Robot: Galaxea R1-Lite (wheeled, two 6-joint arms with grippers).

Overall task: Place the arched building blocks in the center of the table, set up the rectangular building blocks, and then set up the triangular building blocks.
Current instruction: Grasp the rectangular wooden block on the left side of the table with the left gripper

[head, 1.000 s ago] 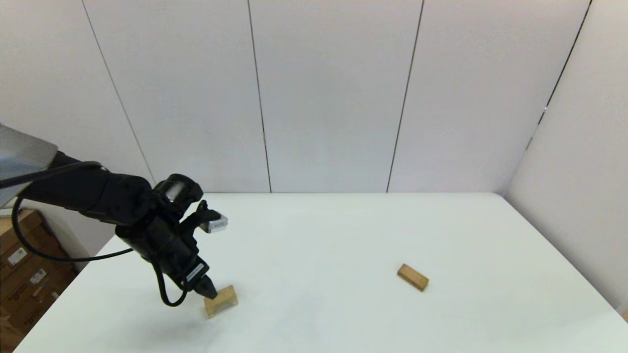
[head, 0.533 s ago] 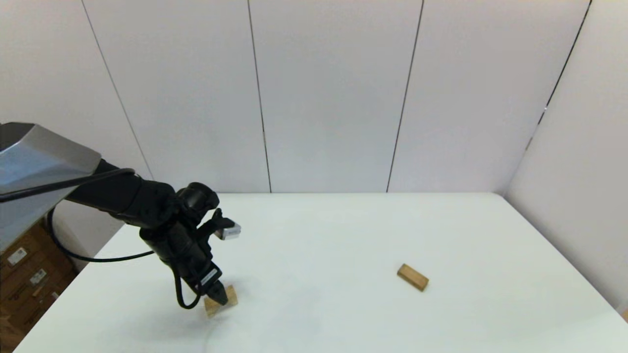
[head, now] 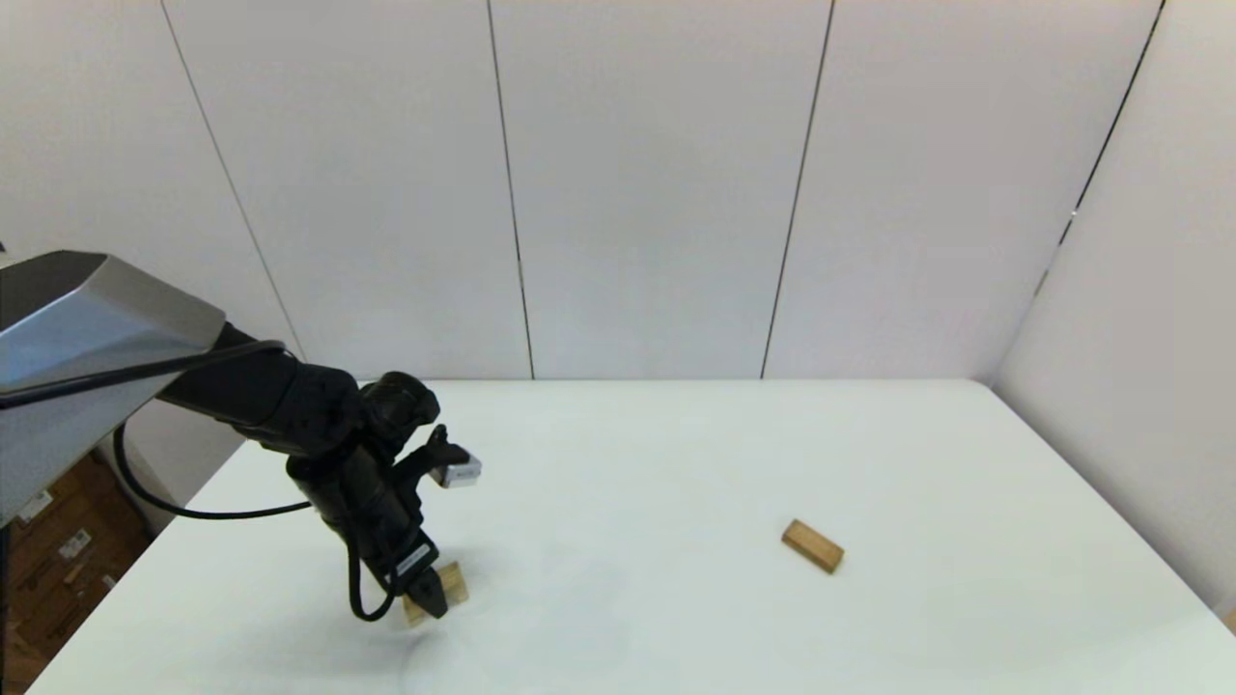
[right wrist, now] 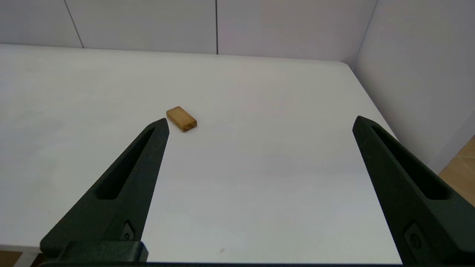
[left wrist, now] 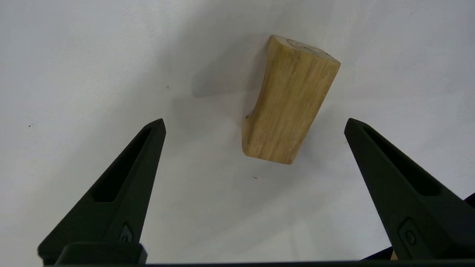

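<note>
Currently working step one: the left gripper point(head: 430, 600) is hanging low over the arched block point(left wrist: 287, 105), which is lying on the bench point(head: 676, 463) near the front-left corner, well off centre. Wrist view is showing the left gripper's fingers point(left wrist: 126, 178) spread wide, empty, one on each side of the block with clear gaps, nothing touching. The block is sitting skewed to the finger line, arch cutout facing one finger, flat back facing the other.

The right gripper point(right wrist: 259, 122) is parked off the front-right edge, fingers wide open and holding nothing, looking across at the rectangular block point(head: 812, 545), which is lying flat in the right half of the bench, well apart from the arched one. Triangular block is not showing in any view.

Judging next move:
- dropping the last bit so the fingertips are straddling the block's mid-height
- possibly a small wrist twist so the pads are meeting flat faces squarely
- closing on the long sides, lifting, carrying toward the bench centre

Risk as I'm reading it: the skewed approach is inviting the block to pivot as the fingers close, and the concave side is giving less contact area

Rectangular and triangular steps are not yet started
</note>
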